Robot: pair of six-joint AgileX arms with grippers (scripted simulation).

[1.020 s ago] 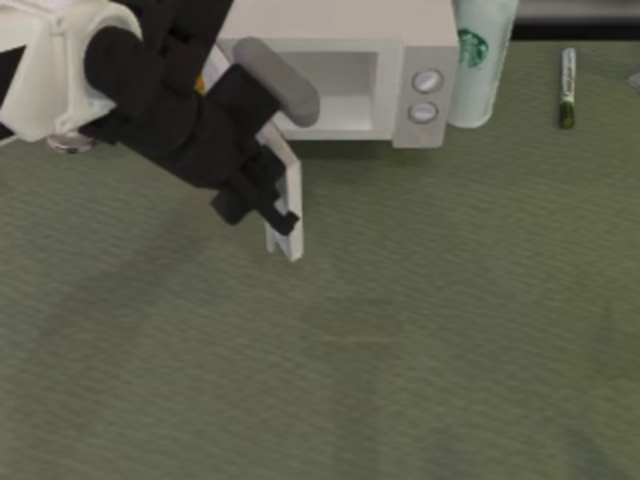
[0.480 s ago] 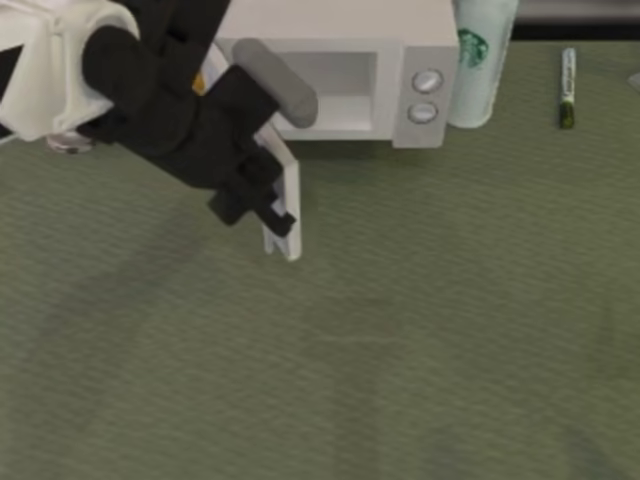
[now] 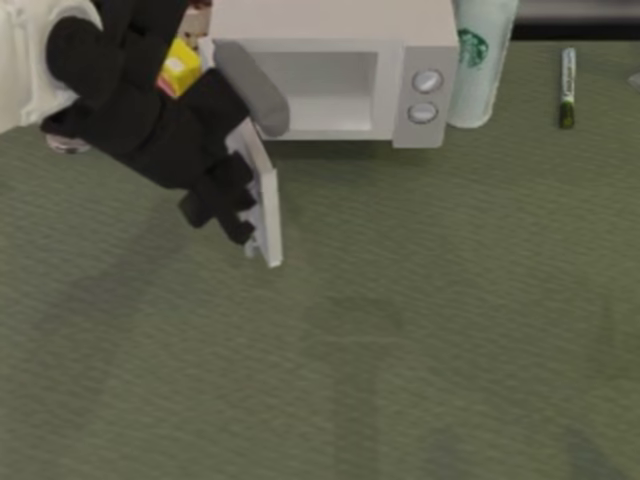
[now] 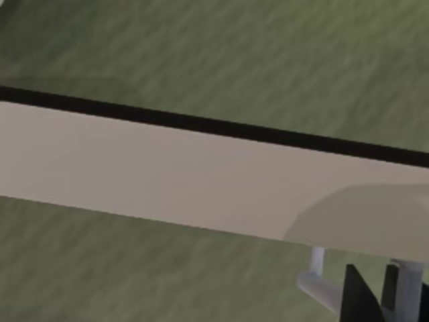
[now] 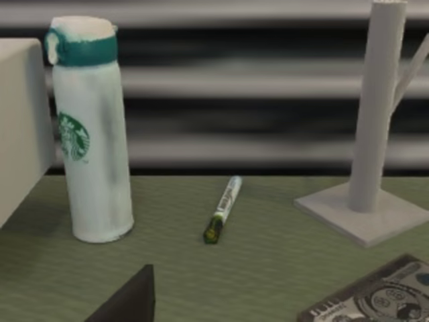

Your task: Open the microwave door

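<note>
Left gripper (image 3: 240, 225) clamped on the door (image 3: 262, 205), swung wide off the microwave (image 3: 330, 60); right gripper state can't tell.

Microwave door (image 3: 268, 215) swung wide open, pointing toward 6 o'clock; left gripper (image 3: 240, 205) at its free edge.

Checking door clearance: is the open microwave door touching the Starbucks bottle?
Apart. The top view shows the microwave door swung out at the left, the bottle beyond the microwave's right side.
</note>
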